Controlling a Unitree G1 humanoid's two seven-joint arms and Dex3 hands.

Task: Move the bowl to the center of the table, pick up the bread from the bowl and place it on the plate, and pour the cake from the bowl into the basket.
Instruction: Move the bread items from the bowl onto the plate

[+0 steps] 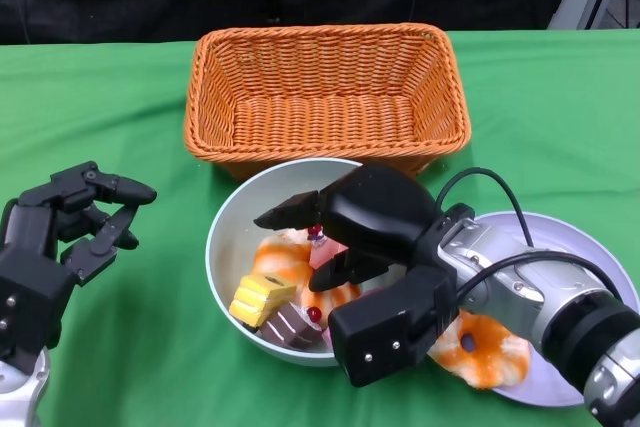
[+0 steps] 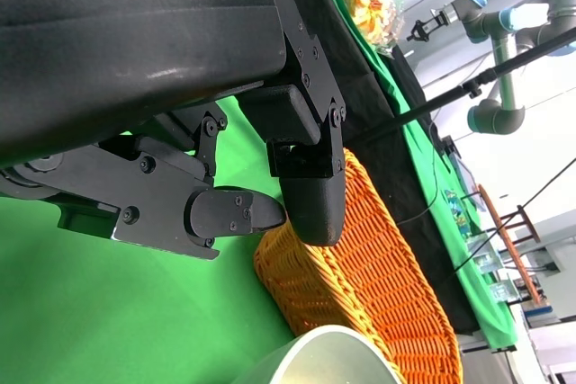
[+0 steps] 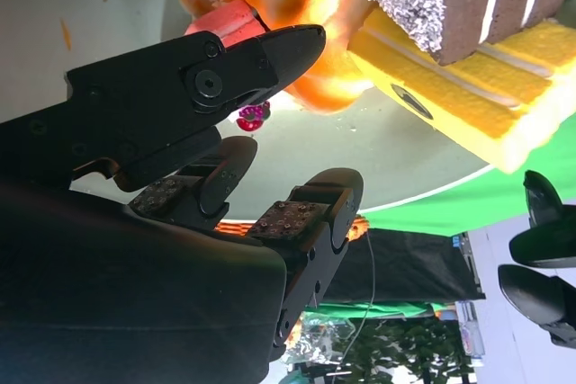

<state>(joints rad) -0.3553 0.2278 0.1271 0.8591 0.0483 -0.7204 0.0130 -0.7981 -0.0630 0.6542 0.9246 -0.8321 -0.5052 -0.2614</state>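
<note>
While the right hand hovers with fingers spread inside the bowl, closing there could catch a cake beside the bread.

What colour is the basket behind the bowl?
Orange wicker basket, clearest in the head view.

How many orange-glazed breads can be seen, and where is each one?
2. One bread lies on the plate, partly behind the right hand. The other bread is in the bowl among the cakes. The right hand covers part of the bowl, so more may be hidden.
</note>
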